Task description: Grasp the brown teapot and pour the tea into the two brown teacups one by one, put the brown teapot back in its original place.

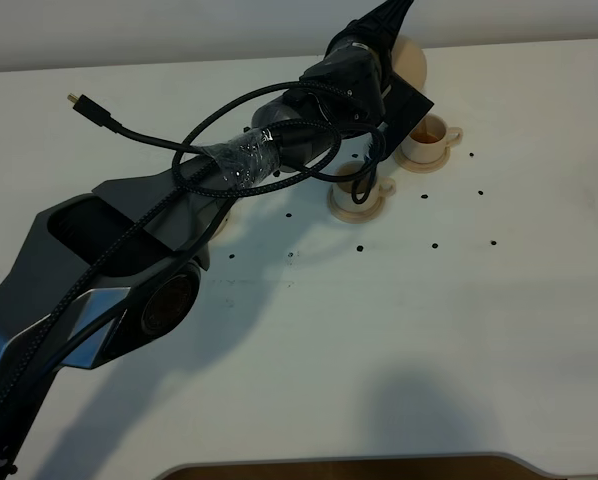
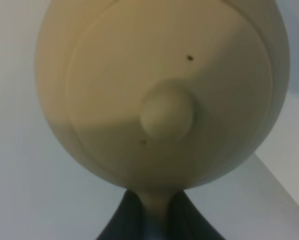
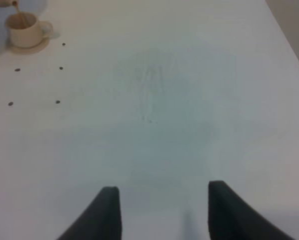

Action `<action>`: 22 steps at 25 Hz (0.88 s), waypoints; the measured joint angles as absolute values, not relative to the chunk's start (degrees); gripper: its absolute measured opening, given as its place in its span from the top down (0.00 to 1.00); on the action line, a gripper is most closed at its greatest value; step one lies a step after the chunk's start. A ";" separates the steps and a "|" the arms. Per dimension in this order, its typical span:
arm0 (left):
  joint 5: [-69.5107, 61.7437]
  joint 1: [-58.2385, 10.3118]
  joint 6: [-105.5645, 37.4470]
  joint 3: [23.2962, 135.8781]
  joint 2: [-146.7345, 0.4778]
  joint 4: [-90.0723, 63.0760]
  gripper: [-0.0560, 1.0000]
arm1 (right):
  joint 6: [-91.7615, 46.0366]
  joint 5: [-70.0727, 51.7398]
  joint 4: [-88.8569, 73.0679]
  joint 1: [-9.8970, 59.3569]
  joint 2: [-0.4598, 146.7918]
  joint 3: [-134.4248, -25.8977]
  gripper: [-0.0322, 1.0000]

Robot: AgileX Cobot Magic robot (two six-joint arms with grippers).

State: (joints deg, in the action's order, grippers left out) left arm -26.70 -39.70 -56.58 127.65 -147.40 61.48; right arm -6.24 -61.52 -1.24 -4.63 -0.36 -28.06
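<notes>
Fingers [image 2: 122, 222] of the left gripper [image 2: 157, 207] clench the loop handle of the brown teapot [image 2: 159, 85]. Its lid knob [image 2: 167, 115] faces the wrist camera, a sign the pot is tipped well forward so the spout drops toward a cup. The left arm [image 1: 229, 165] reaches across the white tabletop [image 1: 459, 330] to hold the pot aloft above the far teacup [image 1: 426, 135], which stands on its small saucer and already shows brown tea inside. Seen from the right wrist, a thin brown stream appears to fall into that cup. The nearer teacup [image 1: 359, 188] sits just beside it, partly hidden behind the arm (whether it holds tea cannot be told). A pale edge peeking from under the arm looks like the wider saucer [image 1: 223, 220], left bare for the pot's return. The right gripper [image 3: 162, 212] hangs well apart over bare tabletop, its fingers [image 3: 108, 212] spread and grasping nothing, apparently to stay clear of the pour. By this reading pouring is under way and the pot's return is not yet done; a steady tilt matters, since the cup's mouth is small.
</notes>
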 joint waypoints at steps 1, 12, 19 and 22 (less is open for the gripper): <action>-26.58 -39.70 -56.72 127.65 -147.40 61.48 0.83 | -6.24 -61.52 -1.24 -4.63 -0.36 -28.06 0.58; -25.08 -39.70 -58.39 127.65 -147.40 61.54 0.83 | -6.24 -61.52 -1.24 -4.63 -0.36 -28.06 0.58; -24.89 -39.70 -59.59 127.65 -147.40 62.43 0.83 | -6.24 -61.52 -1.24 -4.63 -0.36 -28.06 0.58; -24.21 -39.70 -60.09 127.65 -147.40 63.33 0.83 | -6.24 -61.52 -1.24 -4.63 -0.36 -28.06 0.58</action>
State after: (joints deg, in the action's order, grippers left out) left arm -24.21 -39.70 -60.09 127.65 -147.40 63.33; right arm -6.24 -61.52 -1.24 -4.63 -0.36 -28.06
